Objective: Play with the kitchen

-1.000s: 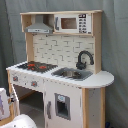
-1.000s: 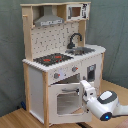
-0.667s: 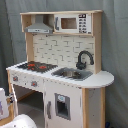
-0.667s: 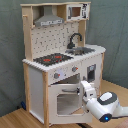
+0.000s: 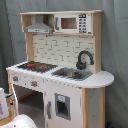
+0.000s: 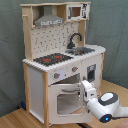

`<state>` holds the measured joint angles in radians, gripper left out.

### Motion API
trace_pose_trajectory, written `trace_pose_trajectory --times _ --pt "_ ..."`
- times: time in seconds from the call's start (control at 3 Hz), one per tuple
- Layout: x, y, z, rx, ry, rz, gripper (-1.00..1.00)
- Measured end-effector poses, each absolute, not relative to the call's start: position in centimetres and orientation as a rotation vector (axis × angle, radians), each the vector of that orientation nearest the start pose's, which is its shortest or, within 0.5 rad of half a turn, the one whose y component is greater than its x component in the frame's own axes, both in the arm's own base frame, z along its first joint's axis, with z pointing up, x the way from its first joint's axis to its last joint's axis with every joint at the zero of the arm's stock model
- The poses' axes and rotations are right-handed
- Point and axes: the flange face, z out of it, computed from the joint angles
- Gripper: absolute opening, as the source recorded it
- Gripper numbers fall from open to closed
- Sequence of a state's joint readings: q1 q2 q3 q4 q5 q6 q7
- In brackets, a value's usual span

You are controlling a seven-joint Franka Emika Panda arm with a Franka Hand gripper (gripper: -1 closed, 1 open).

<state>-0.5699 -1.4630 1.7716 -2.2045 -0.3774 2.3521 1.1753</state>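
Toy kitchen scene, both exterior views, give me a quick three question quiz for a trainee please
1. True or false: the hob has red rings.
2. In the second exterior view, the arm's gripper is nearest the: A) hood B) oven door C) tap
3. Fill in: the black tap stands behind the ____.

Key: 1 true; 2 B; 3 sink.

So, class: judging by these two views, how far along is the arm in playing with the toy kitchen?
Done: nothing visibly changed; the hob and sink look untouched. In hand: the arm is at the oven door, its tool hidden from both views. Left: working the door, knobs or tap.
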Motion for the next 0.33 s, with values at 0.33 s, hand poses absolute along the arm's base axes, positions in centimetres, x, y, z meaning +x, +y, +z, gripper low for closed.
trace_pose_trajectory --times 0.33 --pt "21.83 48.58 24.20 1.563 0.397 1.500 1.00"
